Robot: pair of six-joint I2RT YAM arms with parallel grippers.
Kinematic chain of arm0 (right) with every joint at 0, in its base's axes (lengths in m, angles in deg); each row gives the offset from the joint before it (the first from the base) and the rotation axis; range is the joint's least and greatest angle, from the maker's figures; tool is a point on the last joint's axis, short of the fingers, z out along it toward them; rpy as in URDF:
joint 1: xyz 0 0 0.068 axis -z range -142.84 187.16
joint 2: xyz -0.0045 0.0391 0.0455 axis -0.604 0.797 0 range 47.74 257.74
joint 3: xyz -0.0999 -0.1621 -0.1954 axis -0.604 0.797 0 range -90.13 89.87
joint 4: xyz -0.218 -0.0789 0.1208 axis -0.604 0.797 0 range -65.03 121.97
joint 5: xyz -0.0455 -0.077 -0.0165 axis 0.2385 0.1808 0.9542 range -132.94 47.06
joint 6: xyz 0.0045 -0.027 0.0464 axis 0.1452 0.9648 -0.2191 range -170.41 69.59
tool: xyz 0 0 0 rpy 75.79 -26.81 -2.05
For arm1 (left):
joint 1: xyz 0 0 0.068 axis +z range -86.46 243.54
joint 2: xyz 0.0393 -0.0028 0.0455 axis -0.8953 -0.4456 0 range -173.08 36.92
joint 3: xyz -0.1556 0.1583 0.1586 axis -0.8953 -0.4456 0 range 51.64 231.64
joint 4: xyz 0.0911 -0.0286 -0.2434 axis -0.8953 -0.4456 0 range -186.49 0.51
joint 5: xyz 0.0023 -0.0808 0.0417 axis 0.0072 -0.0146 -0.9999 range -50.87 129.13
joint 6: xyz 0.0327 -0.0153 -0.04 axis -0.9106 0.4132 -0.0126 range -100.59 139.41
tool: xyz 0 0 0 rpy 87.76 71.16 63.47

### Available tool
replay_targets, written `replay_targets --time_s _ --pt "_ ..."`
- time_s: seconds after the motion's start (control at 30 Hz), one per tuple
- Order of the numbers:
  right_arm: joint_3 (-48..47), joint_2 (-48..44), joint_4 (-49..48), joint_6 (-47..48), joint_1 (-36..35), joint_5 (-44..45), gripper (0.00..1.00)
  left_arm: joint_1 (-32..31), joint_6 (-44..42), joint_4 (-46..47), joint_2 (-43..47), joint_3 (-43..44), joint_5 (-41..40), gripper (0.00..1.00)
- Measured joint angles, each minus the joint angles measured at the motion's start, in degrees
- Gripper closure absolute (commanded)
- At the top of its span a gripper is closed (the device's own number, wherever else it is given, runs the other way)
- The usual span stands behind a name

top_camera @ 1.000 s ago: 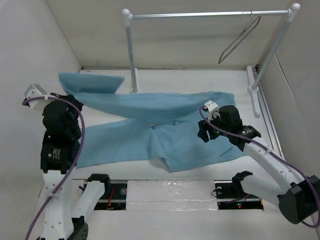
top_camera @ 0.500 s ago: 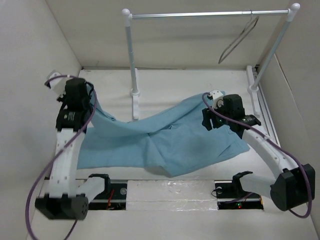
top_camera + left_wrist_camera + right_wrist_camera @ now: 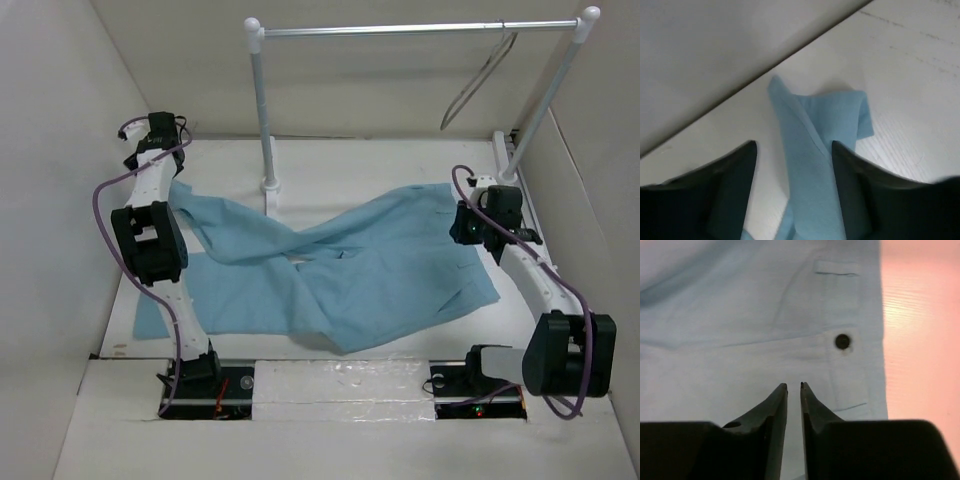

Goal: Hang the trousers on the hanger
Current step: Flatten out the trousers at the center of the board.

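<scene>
1. The light sky-blue soft fabric trousers (image 3: 350,265) lie spread across the middle of the white table (image 3: 400,170). Their waist is toward the right and the two legs run to the left, one of them reaching up to the far left corner.
2. The thin grey metal wire hanger (image 3: 482,78) hangs well apart from them, on the silver bar of the white-posted rack (image 3: 400,30) at the back right.
3. Plain white walls (image 3: 60,120) close the table on the left, the back and the right.
4. The left gripper (image 3: 158,128) is at the far left corner. In its wrist view its fingers (image 3: 742,170) stand wide apart, and a folded strip of the trousers (image 3: 812,165) lies on the table between them. The jaws do not clamp the strip, so the cloth is released.
5. The right gripper (image 3: 468,222) is over the right edge of the waist. In its wrist view only a thin slit is left between the fingers (image 3: 775,405), and we see no cloth in it. Below them is the waist part of the trousers (image 3: 740,315), with a small dark round button (image 3: 842,341) on the waistband.
6. Half a second ago the left gripper held the leg lifted nearer to the middle of the left side. Now the arm is stretched farther back and the leg lies flat.
7. The right gripper has moved toward the right, off the middle of the waist.
</scene>
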Motion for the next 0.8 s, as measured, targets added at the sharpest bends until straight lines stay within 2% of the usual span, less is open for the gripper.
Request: replay_targets --time_s 0.03,0.1,0.13,0.17,0.27,0.4,0.5,0.57,0.6,0.67,0.7,0.73,0.8 --pt "0.0 1.4 -1.4 -0.5 1.4 0.0 0.61 0.5 -0.1 -0.5 -0.2 0.0 0.2 0.30" --pt "0.0 5.0 -4.7 -0.8 4.4 -0.6 0.44 1.2 0.5 -0.3 -0.1 0.0 0.8 0.24" --pt "-0.5 7.5 -6.1 -0.9 5.9 -1.0 0.33 1.3 0.8 -0.1 0.3 0.0 1.4 0.24" --pt "-1.2 10.2 -7.1 -0.9 7.3 -1.7 0.29 1.2 0.8 0.1 0.4 0.0 1.6 0.24" --pt "-4.7 18.6 -8.3 -0.9 10.5 -3.8 0.27 -0.3 0.6 4.3 4.5 -3.8 4.2 0.25" --pt "-10.4 28.0 -9.7 -1.4 12.6 -6.1 0.27 -8.9 0.2 12.3 18.3 -19.3 7.0 0.29" --pt "-11.0 30.2 -10.2 -2.3 12.7 -8.6 0.33 -19.5 0.2 17.2 28.3 -30.4 8.9 0.30" --pt "-10.9 31.8 -10.5 -2.9 12.7 -10.3 0.36 -26.0 0.2 19.1 32.3 -35.5 10.6 0.31" --pt "-10.8 32.0 -11.3 -3.2 12.9 -11.4 0.41 -27.8 0.4 19.6 33.5 -37.5 11.2 0.32" --pt "-9.9 32.0 -12.9 -4.2 13.2 -13.5 0.54 -28.8 0.7 20.4 35.1 -41.3 12.7 0.32" --pt "-9.1 32.0 -13.7 -4.7 13.5 -14.5 0.65 -28.5 0.9 20.5 35.6 -43.0 13.0 0.33" --pt "-8.1 32.0 -14.5 -5.3 13.8 -15.5 0.87 -28.0 1.0 20.5 36.3 -44.7 13.2 0.33" --pt "-6.0 31.9 -17.0 -6.6 15.0 -17.9 1.00 -27.2 1.1 20.2 37.4 -47.3 13.4 0.33"
